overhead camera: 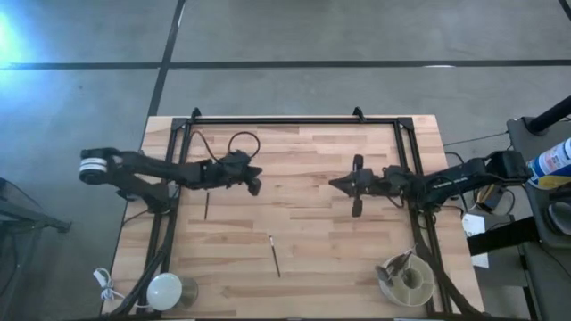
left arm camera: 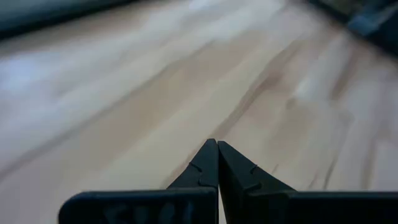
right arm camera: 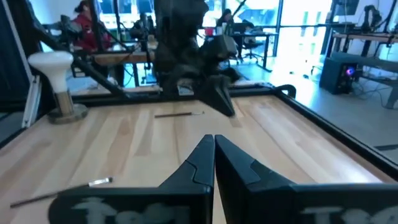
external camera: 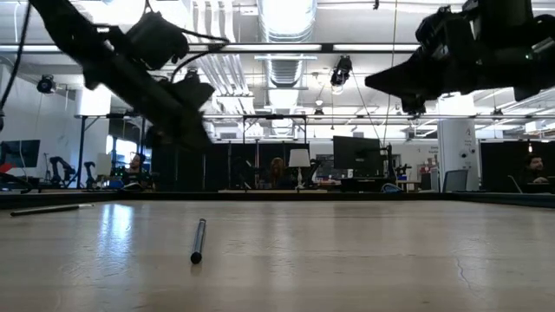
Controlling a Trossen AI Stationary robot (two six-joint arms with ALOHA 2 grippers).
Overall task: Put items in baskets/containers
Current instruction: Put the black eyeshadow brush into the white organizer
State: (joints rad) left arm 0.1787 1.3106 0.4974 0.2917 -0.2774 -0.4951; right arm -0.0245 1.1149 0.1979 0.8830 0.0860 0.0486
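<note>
Two thin brushes lie flat on the wooden table: a dark one (overhead camera: 206, 207) (right arm camera: 177, 114) near my left gripper, and one with a pale ferrule (overhead camera: 275, 254) (external camera: 199, 240) (right arm camera: 62, 190) nearer the table's near edge. The round cream tub (overhead camera: 426, 290) stands at the near right corner with several brushes sticking up in it. My left gripper (overhead camera: 254, 183) (left arm camera: 217, 149) hovers shut above the table's left middle, holding nothing. My right gripper (overhead camera: 337, 185) (right arm camera: 213, 142) hovers shut right of centre, pointing at the left one, also holding nothing.
A white glossy dome (overhead camera: 165, 290) (right arm camera: 53, 68) with a cord sits at the near left corner. A black metal frame (overhead camera: 294, 120) runs along the table's far, left and right edges. Bare wood lies between the two grippers.
</note>
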